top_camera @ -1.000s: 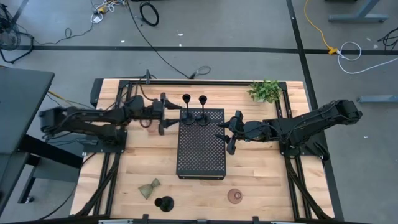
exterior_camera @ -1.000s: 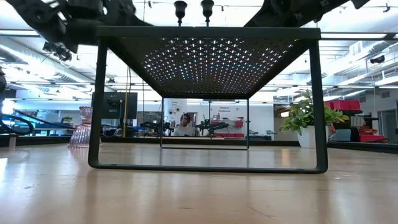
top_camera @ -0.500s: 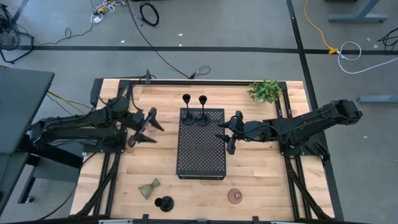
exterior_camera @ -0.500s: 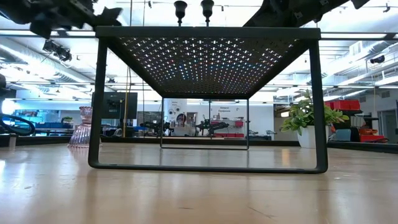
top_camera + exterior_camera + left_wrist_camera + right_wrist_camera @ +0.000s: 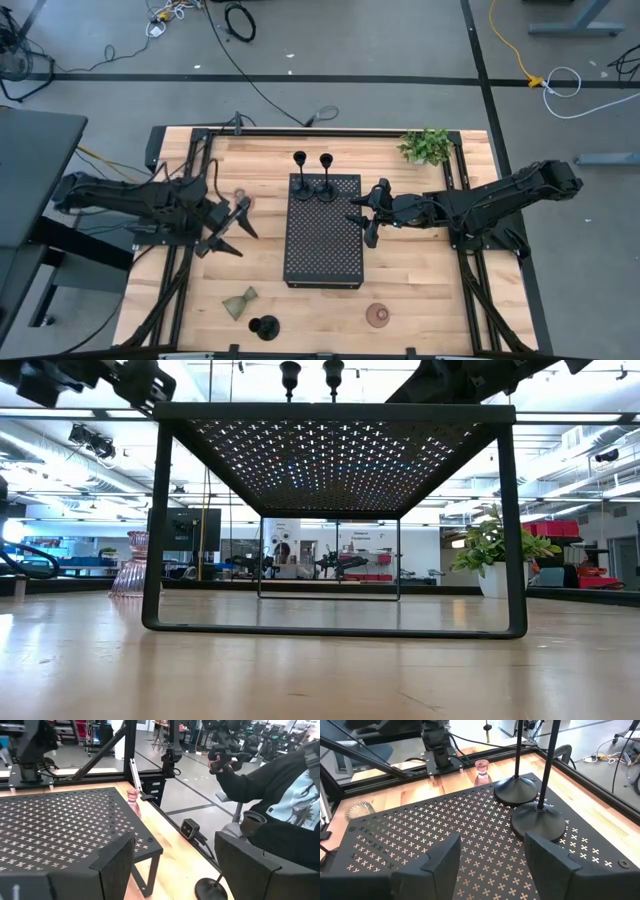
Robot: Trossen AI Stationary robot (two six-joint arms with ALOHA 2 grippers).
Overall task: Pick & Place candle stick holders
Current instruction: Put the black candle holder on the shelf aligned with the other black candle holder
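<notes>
Black tray (image 5: pixel 323 245), 2 holders (image 5: pixel 313 187) at far edge

1. Light wood table (image 5: pixel 420 290), butcher-block look.
2. Big black perforated tray (image 5: pixel 323 245) stands on legs mid-table.
3. Leafy plant (image 5: pixel 427 146) in the far right corner.
4. Near edge: olive-green holder (image 5: pixel 240 303) lying down, black holder (image 5: pixel 264 327), squat pinkish glass holder (image 5: pixel 378 316).
5. Another pinkish glass holder (image 5: pixel 240 197) left of the tray.

No legible text, label, brand or number on anything
</notes>
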